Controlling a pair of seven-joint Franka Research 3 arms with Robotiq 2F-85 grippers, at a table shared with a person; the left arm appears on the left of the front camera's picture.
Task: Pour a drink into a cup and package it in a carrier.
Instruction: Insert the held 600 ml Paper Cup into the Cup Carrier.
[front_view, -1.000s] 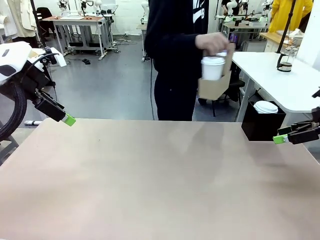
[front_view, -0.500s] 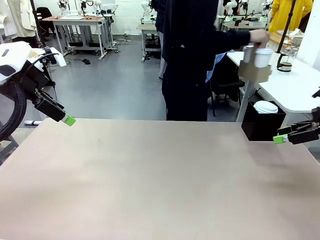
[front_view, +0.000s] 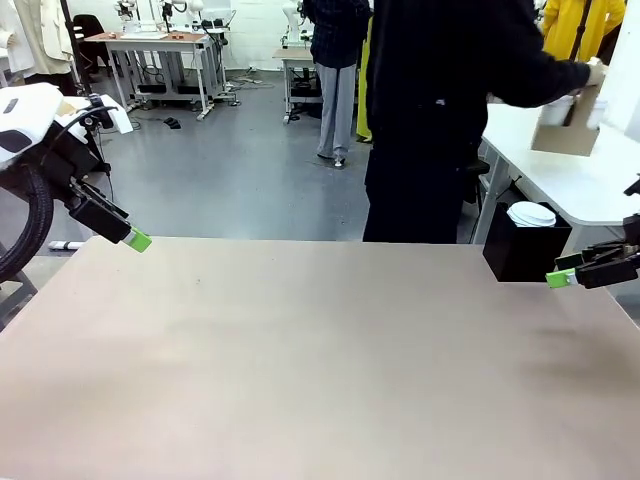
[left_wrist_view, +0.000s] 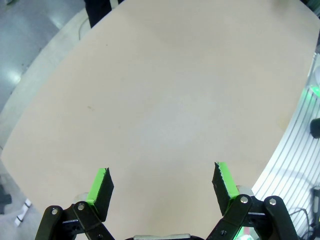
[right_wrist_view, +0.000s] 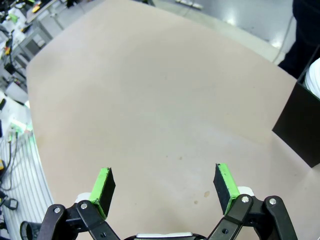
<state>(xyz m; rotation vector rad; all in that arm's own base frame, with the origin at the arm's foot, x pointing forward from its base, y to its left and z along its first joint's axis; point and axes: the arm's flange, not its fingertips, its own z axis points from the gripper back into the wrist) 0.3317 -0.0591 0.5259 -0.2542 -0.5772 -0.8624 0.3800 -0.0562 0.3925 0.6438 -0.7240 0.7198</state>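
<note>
Carrier (front_view: 566, 138) with cup (front_view: 557, 110) now carried off to side tabletop (front_view: 560, 185); both pincers (left_wrist_view: 162, 184) (right_wrist_view: 164, 185) parked, jaws apart, empty — packaging seemingly done.

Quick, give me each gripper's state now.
Left gripper: jaws open, holding nothing.
Right gripper: jaws open, holding nothing.

Bare tan table (front_view: 300, 350), black box (front_view: 525, 252) of white lids (front_view: 531, 213) at far-right edge, white side table (front_view: 560, 180)
</note>
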